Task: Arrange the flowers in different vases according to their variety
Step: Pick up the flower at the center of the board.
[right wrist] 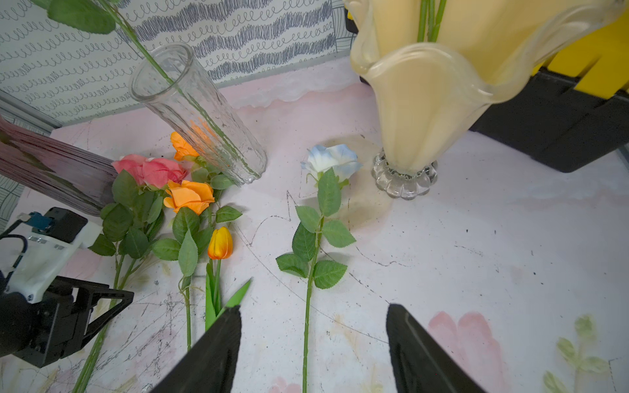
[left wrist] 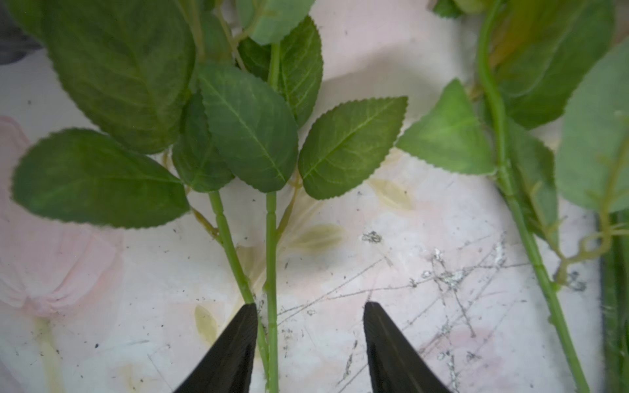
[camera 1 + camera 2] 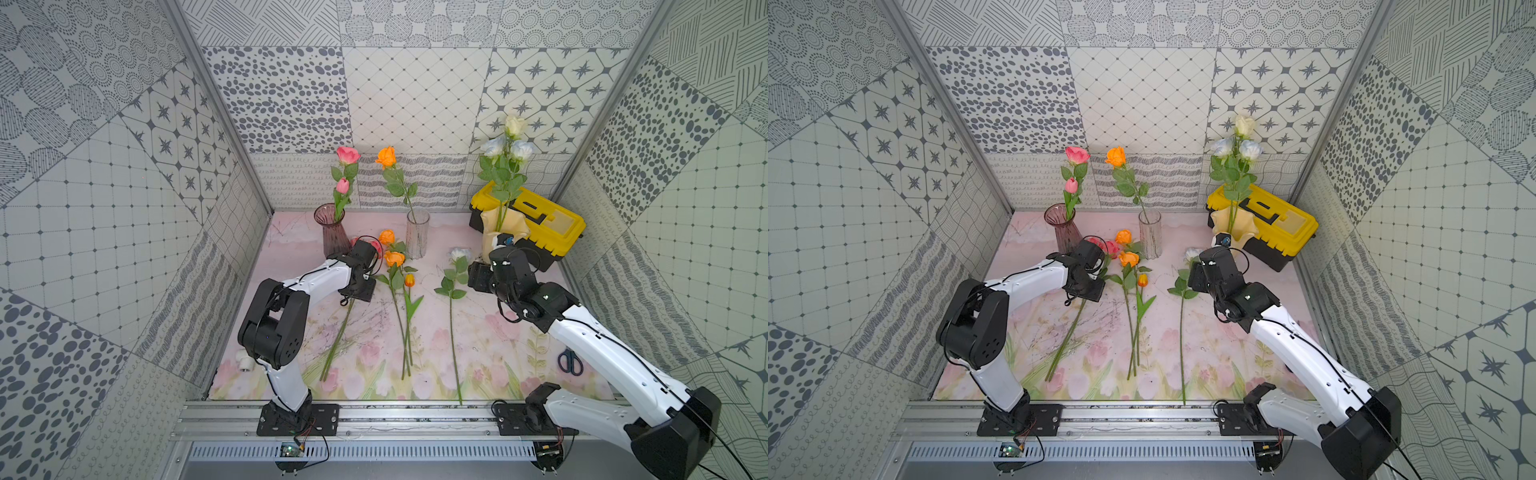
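I'm watching the left gripper reaching low over the two pink roses, which are lying on the tablecloth on the near side of the purple vase. Its jaws are standing about half open, and both green stems are running between them just below the leaves. One stem is brushing a finger, but nothing is being clamped. That bare stretch looks like the sensible place to take hold, since the foliage higher up would be getting in the way.

The right gripper is hanging over the cloth with its jaws spread wide and holding nothing. It is well above and to the right of the pale-blue rose, which is lying alone with its head pointing far, near the foot of the cream vase.

The sorting is already showing. The purple vase is carrying a pink rose and a bud, and the clear vase is holding one orange rose. The cream vase, just in front of the yellow toolbox at the far right, is holding three pale roses. Two orange roses and an orange tulip bud are waiting on the cloth between the arms. Each loose group is lying before its matching vase, which I'd guess is keeping the lifts short. Taking two stems at once is risking one slipping
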Controlling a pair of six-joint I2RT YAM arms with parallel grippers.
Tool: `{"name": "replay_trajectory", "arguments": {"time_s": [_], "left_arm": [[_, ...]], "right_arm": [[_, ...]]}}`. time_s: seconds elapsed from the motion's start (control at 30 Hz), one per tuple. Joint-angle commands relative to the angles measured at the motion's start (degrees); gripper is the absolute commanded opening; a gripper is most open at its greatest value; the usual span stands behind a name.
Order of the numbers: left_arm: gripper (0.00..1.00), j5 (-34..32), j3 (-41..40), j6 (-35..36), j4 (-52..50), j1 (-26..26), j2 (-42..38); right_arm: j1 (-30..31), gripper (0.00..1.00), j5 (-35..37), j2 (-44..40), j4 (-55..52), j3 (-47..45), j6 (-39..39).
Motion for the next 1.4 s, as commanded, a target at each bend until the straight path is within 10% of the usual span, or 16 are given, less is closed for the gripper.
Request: {"name": "replay_trajectory", "arguments": {"time_s": [0.0,0.83,1.37], "left_arm": [[0.54,-2.64,0.99,1.38,1.07,-0.07,1.8],[0.32,0.6,0.68,-1.43,-2.7,-0.85,5.11],[0.37,1.56,-3.63,-4.07,-9.29,-0.95,3.06]], "right_arm": [[0.27,0.71,0.8,-1.32,1.27,-0.86,0.97],[0.27,0.69,1.68,-2.7,0.91,-1.55,2.34],[0.27,0.68,1.15,-4.21,0.38,-2.06,4.09]]}}
